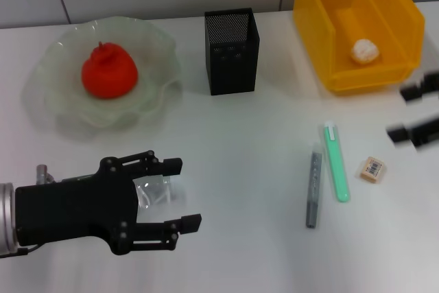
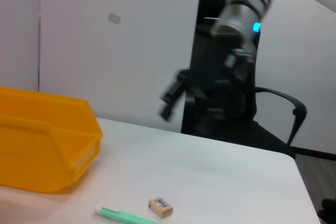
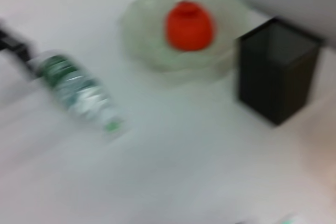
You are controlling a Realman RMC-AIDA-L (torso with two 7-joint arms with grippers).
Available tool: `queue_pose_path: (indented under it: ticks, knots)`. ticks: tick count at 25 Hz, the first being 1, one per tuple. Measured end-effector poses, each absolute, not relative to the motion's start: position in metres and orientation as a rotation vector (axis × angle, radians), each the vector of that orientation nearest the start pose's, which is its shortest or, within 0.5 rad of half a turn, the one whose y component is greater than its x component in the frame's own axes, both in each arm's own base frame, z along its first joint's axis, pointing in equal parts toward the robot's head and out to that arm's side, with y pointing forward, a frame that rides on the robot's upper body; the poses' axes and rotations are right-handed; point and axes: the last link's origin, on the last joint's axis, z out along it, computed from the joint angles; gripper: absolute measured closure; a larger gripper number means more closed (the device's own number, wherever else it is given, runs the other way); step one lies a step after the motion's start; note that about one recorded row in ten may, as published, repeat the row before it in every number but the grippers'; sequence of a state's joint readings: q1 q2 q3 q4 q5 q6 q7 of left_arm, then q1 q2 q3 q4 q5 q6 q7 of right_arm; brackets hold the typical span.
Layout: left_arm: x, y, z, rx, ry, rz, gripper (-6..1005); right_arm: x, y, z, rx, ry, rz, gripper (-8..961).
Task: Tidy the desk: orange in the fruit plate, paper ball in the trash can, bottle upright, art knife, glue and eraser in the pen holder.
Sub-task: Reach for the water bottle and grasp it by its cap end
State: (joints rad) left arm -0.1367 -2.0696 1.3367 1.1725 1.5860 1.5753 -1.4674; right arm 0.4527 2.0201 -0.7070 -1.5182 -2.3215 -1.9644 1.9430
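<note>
Left gripper (image 1: 180, 193) fingers apart around the lying bottle (image 1: 154, 191), right gripper (image 1: 416, 111) blurred near the eraser (image 1: 372, 169), its fingers cannot be told, orange (image 1: 109, 71) in fruit plate (image 1: 51, 94)

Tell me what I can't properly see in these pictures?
- Bottle, head view: mostly hidden under the left gripper.
- Right gripper, head view: blurred and cut by the picture's edge.
- Bottle label, right wrist view: smeared by blur, unreadable.
- Pen holder: mesh walls hide its bottom.
</note>
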Motion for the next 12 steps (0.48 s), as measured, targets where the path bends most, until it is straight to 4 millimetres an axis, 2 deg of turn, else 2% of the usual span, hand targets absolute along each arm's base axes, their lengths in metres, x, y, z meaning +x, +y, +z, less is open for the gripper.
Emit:
queue_pose_path:
  ticks: [5, 7, 8, 12]
  knots:
    - [-0.229, 0.254, -0.002, -2.878, -0.374, -0.787, 198, 0.254, 0.277, 0.129, -2.811, 0.646, 0.086, 110]
    - [-0.233, 0.256, 0.0, -2.856, -0.402, -0.79, 198, 0.263, 0.268, 0.126, -2.832, 0.623, 0.162, 110]
    - [-0.235, 0.257, 0.001, -2.849, -0.408, -0.789, 198, 0.274, 0.26, 0.121, -2.848, 0.609, 0.256, 110]
    - [-0.24, 0.262, 0.004, -2.811, -0.461, -0.759, 199, 0.288, 0.252, 0.115, -2.874, 0.621, 0.377, 110]
